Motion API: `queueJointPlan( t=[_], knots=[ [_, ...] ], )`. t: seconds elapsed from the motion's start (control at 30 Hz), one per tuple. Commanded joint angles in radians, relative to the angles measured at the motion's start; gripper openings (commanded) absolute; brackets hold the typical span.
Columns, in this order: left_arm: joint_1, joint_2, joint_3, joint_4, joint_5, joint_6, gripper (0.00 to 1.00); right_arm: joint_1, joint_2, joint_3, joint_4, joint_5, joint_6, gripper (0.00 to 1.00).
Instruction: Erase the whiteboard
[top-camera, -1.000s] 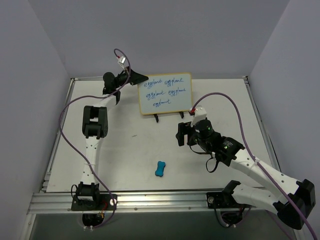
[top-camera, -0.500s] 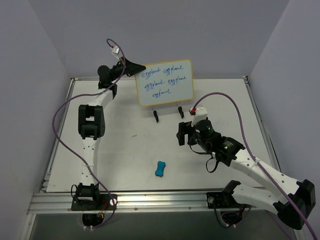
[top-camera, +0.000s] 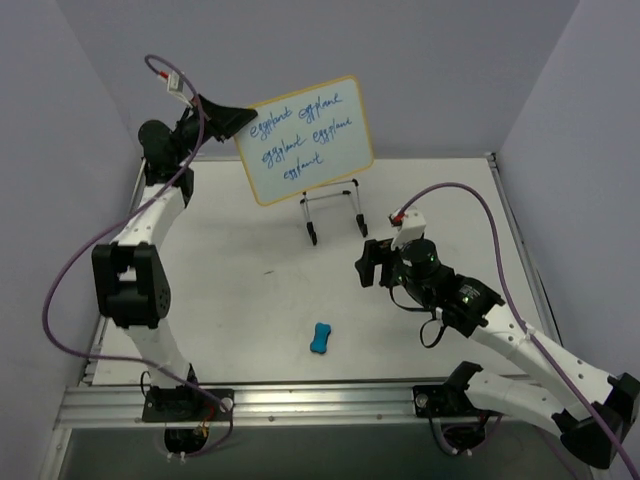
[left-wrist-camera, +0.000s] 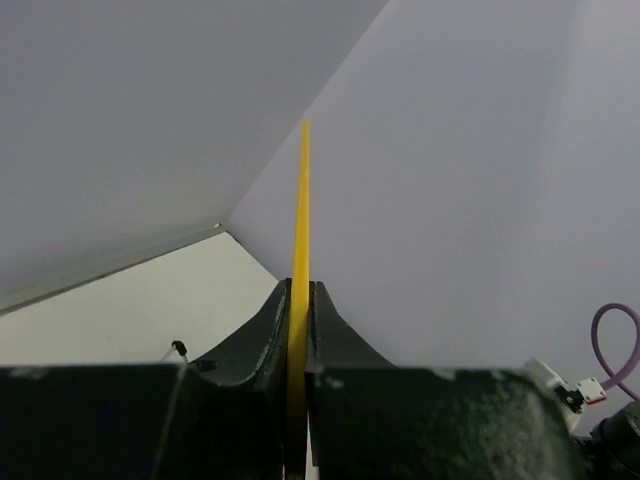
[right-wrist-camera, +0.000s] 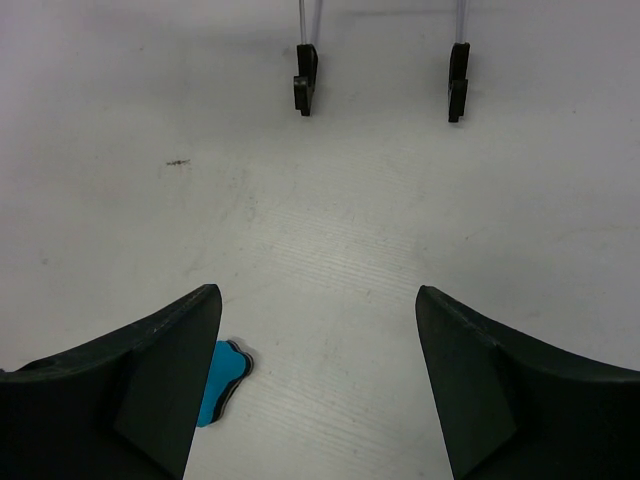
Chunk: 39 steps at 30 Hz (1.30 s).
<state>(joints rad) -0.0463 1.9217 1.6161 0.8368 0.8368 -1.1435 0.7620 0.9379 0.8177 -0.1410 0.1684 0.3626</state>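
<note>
- L gripper (top-camera: 243, 116): at far left, raised high above the counter (top-camera: 230, 280). It is clamped narrow on the left edge of the whiteboard (top-camera: 305, 138). In the wrist view the fingers (left-wrist-camera: 262, 335) are pressed against both sides of the yellow frame edge (left-wrist-camera: 301, 230).
- Whiteboard: held in the air near the rear wall, clear of the counter and tilted w/ its right side higher. Three lines of blue handwriting are seen on its face.
- Blue eraser (top-camera: 320, 338): laid flat on the counter, near the front edge, approx. centre. It is touched by neither gripper, and is partly hidden behind the left finger in the right wrist view (right-wrist-camera: 224, 378).
- Wire stand (top-camera: 330, 208): set on the counter below the board, w/ two black feet (right-wrist-camera: 305, 78) toward the front.
- R gripper (top-camera: 372, 264): positioned well above the counter, right of centre. The fingers are spread wide (right-wrist-camera: 318, 305) and nothing is held between them.
</note>
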Motion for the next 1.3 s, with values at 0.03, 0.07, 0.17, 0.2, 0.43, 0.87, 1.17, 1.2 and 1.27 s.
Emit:
queueJointPlan(
  t=[0.03,0.07,0.17,0.2,0.43,0.87,1.17,1.2,1.27],
  knots=[
    [-0.003,-0.272,-0.238,-0.073,-0.146,0.149,0.02,0.011,-0.036,0.037,-0.026,0.01,0.032,0.74],
    [-0.003,-0.314,-0.29,-0.076,-0.172,0.156,0.02,0.013,-0.043,0.035,-0.029,0.003,0.041,0.74],
    [-0.003,-0.487,-0.505,-0.088,-0.252,0.203,0.02,0.014,-0.071,0.029,-0.043,-0.01,0.053,0.73],
    [-0.004,-0.582,-0.557,-0.103,-0.274,0.221,0.02,0.014,-0.08,0.028,-0.052,-0.013,0.055,0.73],
    [-0.004,-0.944,-0.887,-0.37,-0.432,0.355,0.02,0.017,-0.093,0.014,-0.08,-0.038,0.061,0.73],
    [-0.024,-1.291,-1.206,-0.525,-0.438,0.435,0.02,0.037,0.034,-0.04,0.067,-0.119,0.088,0.73],
    [-0.174,-1.553,-1.326,-0.647,-0.642,0.56,0.02,0.204,0.206,-0.057,0.109,0.115,0.327,0.73],
    [-0.178,-1.576,-1.334,-0.651,-0.642,0.57,0.02,0.223,0.214,-0.069,0.116,0.14,0.402,0.74],
    [-0.19,-1.618,-1.361,-0.64,-0.636,0.593,0.02,0.29,0.249,-0.084,0.106,0.225,0.478,0.76]
  ],
)
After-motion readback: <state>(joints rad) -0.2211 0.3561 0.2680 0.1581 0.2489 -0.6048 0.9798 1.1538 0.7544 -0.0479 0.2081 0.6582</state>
